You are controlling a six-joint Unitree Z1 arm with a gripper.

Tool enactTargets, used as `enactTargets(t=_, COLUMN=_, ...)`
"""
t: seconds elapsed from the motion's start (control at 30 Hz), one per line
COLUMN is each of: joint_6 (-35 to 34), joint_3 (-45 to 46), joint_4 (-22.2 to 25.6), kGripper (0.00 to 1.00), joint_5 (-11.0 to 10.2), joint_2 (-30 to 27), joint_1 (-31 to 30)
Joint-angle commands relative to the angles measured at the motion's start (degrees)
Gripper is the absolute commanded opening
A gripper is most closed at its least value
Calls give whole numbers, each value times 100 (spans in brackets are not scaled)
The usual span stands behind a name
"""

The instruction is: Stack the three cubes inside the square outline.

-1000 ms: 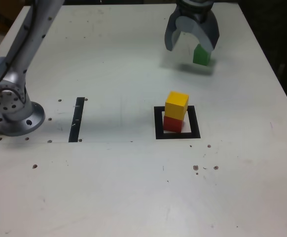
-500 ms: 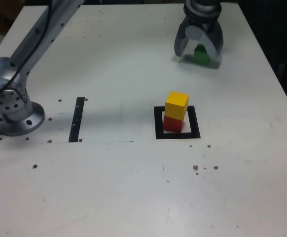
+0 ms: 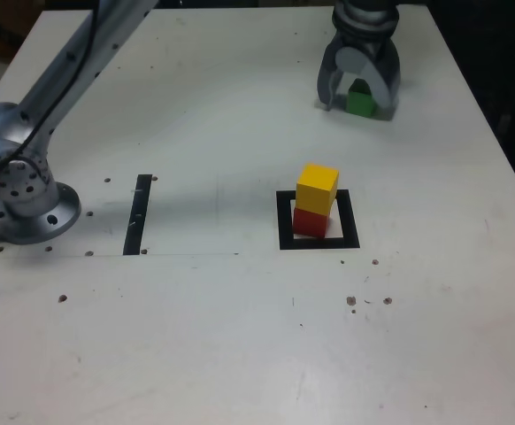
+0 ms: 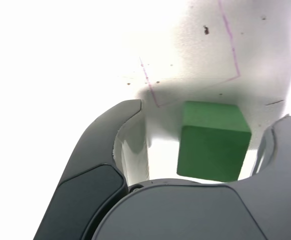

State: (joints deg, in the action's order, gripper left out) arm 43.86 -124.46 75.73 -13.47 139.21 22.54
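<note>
The green cube [image 3: 360, 99] rests on the white table at the far right of the exterior view. My gripper [image 3: 357, 108] is lowered around it, one finger on each side. In the wrist view the green cube [image 4: 213, 140] sits between the fingers of the gripper [image 4: 210, 112]; a clear gap shows beside one finger and the other is close to the cube's side. The yellow cube [image 3: 317, 186] stands on the red cube [image 3: 309, 221] inside the black square outline [image 3: 284, 221], nearer the camera than the gripper.
A straight black strip [image 3: 138, 214] lies on the table toward the exterior view's left. The arm's grey base [image 3: 23, 199] stands at the left edge. The table's right edge [image 3: 496, 150] runs close to the gripper. Small dark holes dot the tabletop.
The gripper came down from above and to the exterior view's left of the green cube and now straddles it. Its fingers have narrowed toward the cube. The cubes have not moved.
</note>
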Motion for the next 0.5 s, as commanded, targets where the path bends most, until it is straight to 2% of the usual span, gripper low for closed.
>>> enactTargets(t=0.0, joint_6=4, joint_3=-17, joint_4=-76, kGripper=69, joint_5=4, joint_2=29, joint_1=-26)
enactTargets(t=0.23, joint_6=-14, joint_3=-17, joint_4=-266, kGripper=46, joint_5=11, joint_2=74, joint_1=-30)
enactTargets(t=0.47, joint_6=-127, joint_3=-1, joint_4=-337, kGripper=34, joint_5=212, joint_2=114, joint_1=-30)
